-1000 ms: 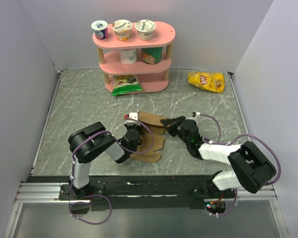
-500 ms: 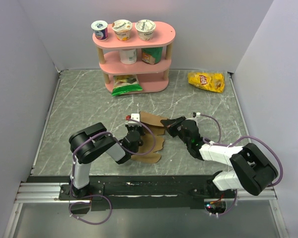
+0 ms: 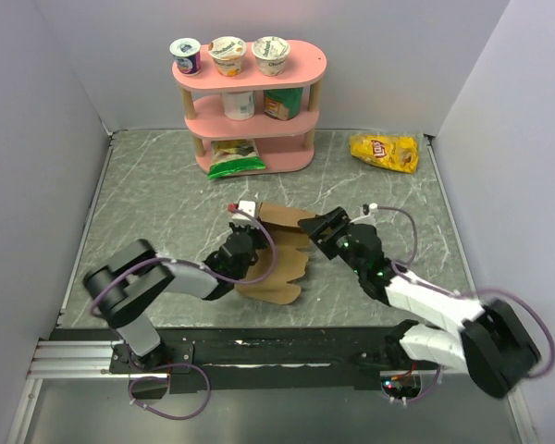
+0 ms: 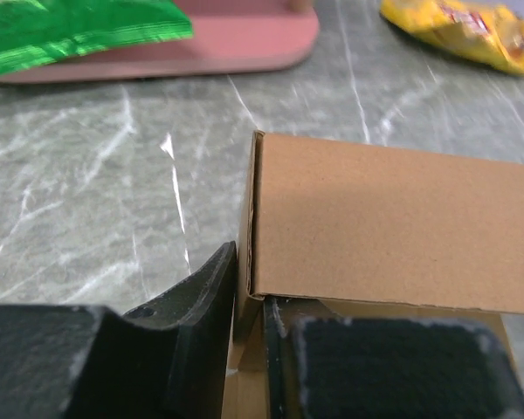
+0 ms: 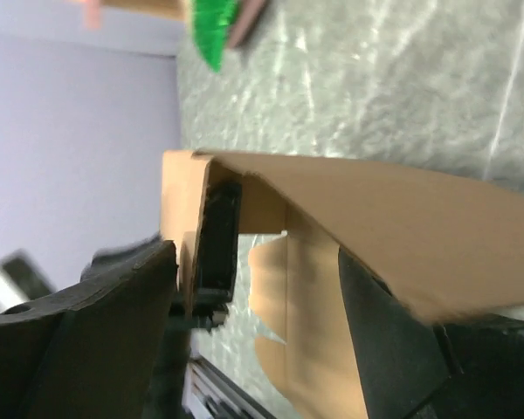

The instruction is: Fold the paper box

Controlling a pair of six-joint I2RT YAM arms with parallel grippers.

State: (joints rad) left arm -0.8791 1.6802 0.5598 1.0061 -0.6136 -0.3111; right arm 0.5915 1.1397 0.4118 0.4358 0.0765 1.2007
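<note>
The paper box (image 3: 282,259) is brown cardboard, partly folded, lying at mid-table between the two arms. My left gripper (image 3: 244,229) is at its left side, shut on an upright side wall. In the left wrist view that wall's edge runs between the left gripper (image 4: 249,332) pads, and a folded panel of the paper box (image 4: 393,227) stands just beyond. My right gripper (image 3: 322,229) is at the box's right edge, open. In the right wrist view the right gripper (image 5: 253,332) jaws stand wide apart, with a panel of the paper box (image 5: 402,236) arching over the right-hand finger.
A pink three-tier shelf (image 3: 301,159) with yogurt cups stands at the back, a green bag (image 3: 233,157) on its lowest tier. A yellow chip bag (image 3: 384,151) lies at the back right. Grey walls close in the left and right sides.
My right gripper has opened and let go of the cardboard it pinched. The left arm has swung low and to the left, still holding the box wall.
</note>
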